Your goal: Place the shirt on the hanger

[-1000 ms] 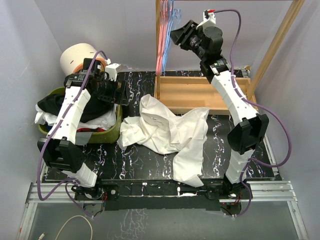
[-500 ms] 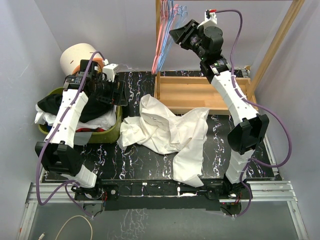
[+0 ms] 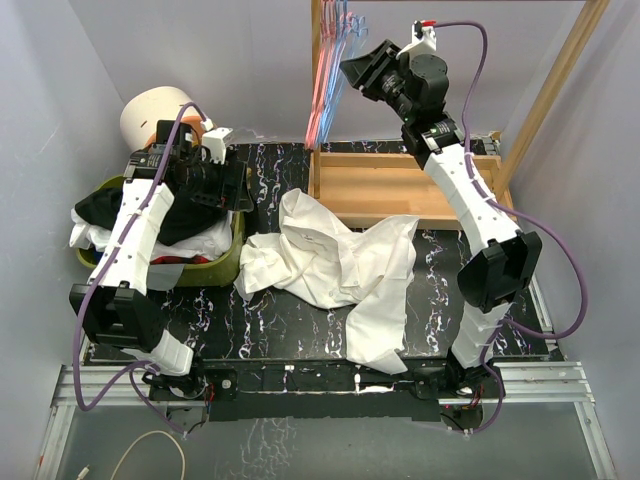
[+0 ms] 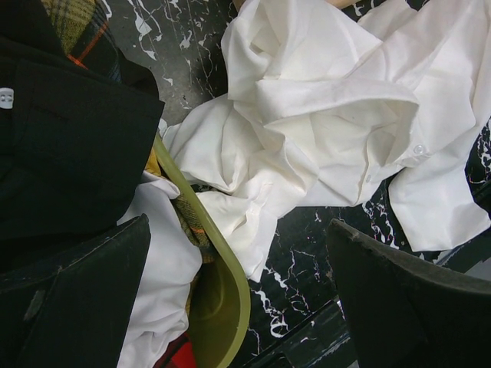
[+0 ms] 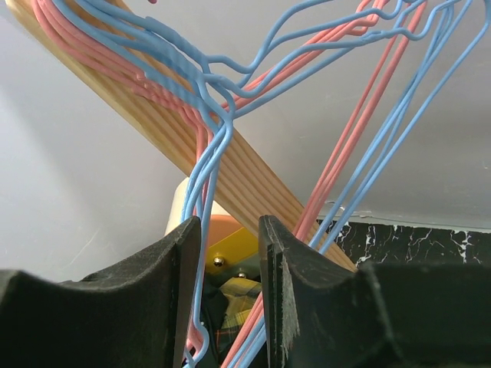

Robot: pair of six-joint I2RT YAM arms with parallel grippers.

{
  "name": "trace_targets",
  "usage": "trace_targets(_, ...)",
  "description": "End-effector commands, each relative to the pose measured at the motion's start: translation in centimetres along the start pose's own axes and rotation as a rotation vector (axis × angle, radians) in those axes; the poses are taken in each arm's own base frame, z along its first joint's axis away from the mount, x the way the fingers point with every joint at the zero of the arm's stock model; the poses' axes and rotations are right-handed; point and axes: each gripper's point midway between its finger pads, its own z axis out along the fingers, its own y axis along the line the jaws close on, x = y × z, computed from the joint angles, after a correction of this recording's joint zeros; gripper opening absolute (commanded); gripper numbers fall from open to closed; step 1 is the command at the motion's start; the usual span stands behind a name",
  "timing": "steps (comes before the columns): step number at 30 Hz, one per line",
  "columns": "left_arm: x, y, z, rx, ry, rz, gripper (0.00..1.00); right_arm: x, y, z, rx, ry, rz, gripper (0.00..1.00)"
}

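On the bench [image 3: 300,315] the shirt [image 3: 330,260] lies crumpled centrally, unhung, so most remains: your right hand [image 5: 230,230] at 1 o'clock sits narrow round the hanger [image 5: 215,103], seemingly unclamped, and your left hand [image 4: 238,222] at 10 o'clock is wide, empty.

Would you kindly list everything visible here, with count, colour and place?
shirt: one, white, crumpled mid-table.
blue hangers: several, light blue, on the rack.
pink hangers: several, pink, same rack.
rack: one, wooden, back right.
tray: one, wooden, at the rack's foot.
basket: one, green, left.
black garment: one, in the basket.
round object: one, white, behind basket.
table: one, black marbled.
left fingers: two, black, wide apart above basket rim.
right fingers: two, black, close together, hanger wires between.
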Motion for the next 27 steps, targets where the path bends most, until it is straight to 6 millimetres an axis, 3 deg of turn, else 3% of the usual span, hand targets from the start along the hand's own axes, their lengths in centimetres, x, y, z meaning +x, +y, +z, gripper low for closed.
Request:
trace_targets(1,0.0,-0.8,-1.4,0.021,-0.037,0.009,0.97,-4.8,3.8,-2.3,-0.065,-0.131,-0.019,0.38)
trace_targets(13,0.0,-0.8,-1.4,0.029,-0.039,0.0,0.97,-5.5,3.9,-2.7,-0.049,-0.149,-0.04,0.36)
trace_targets(27,0.0,-0.6,-1.3,0.034,-0.035,-0.006,0.97,-5.1,4.4,-1.4,-0.063,-0.129,-0.054,0.35)
